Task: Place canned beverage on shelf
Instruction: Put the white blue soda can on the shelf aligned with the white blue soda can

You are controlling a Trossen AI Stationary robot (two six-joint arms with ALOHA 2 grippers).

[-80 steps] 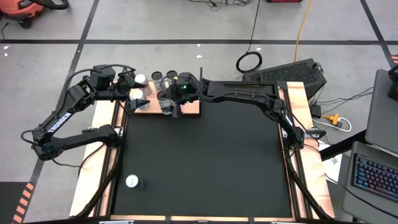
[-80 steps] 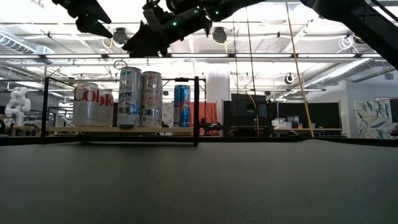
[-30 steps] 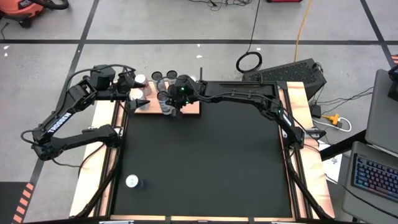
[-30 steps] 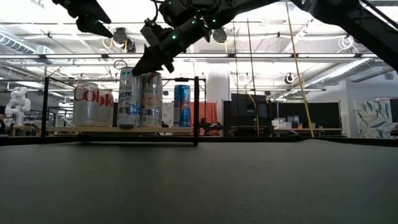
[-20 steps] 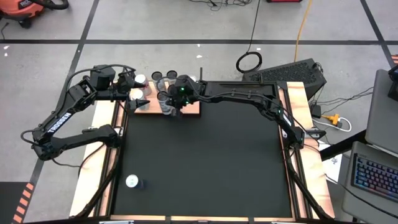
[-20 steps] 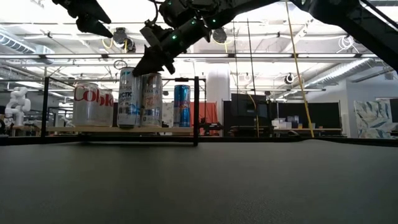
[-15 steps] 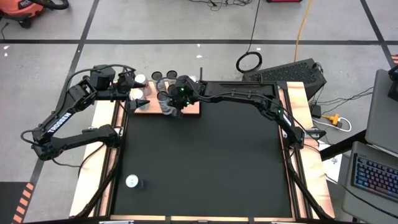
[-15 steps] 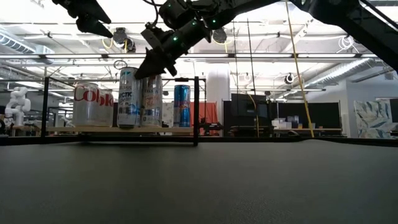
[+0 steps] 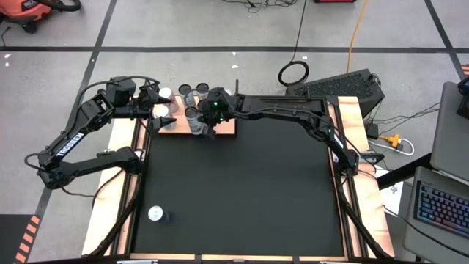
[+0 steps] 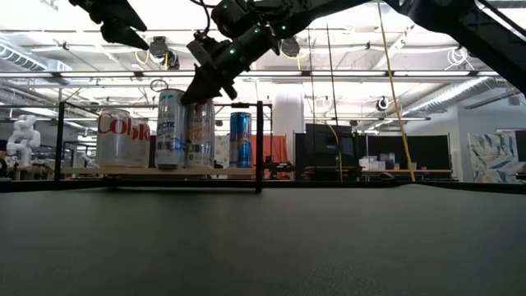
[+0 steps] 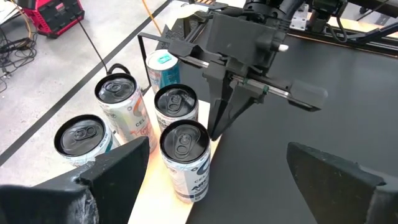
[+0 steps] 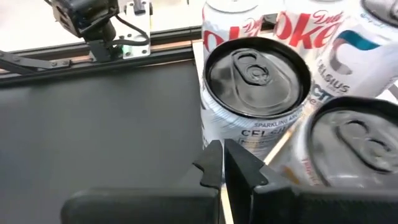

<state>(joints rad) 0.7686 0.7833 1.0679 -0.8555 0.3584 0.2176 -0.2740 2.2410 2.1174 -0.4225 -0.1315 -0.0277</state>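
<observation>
The silver canned beverage with blue lettering (image 10: 171, 129) stands upright on the light-wood shelf with black corner rods (image 10: 164, 173), left of centre in the low view, among other cans. The right gripper (image 10: 191, 96), fingers pressed together and empty, hangs just beside it, perhaps touching its side just below the rim. The left gripper (image 9: 163, 110), spread wide and empty, sits beside the shelf, upper left in the high view.

- A robotics lab or open industrial workshop floor.
- The grey concrete floor (image 9: 220, 29) carries black tape lines (image 9: 234, 49) and loose cables (image 9: 355, 33).
- A red shop vacuum (image 9: 33, 11) stands at its edge.
- The low view shows a high ceiling with exposed pipes and beams (image 10: 345, 76), and a white humanoid robot (image 10: 23, 136) far back.
- A keyboard with coloured lights (image 9: 440, 209) sits beside the table.
</observation>
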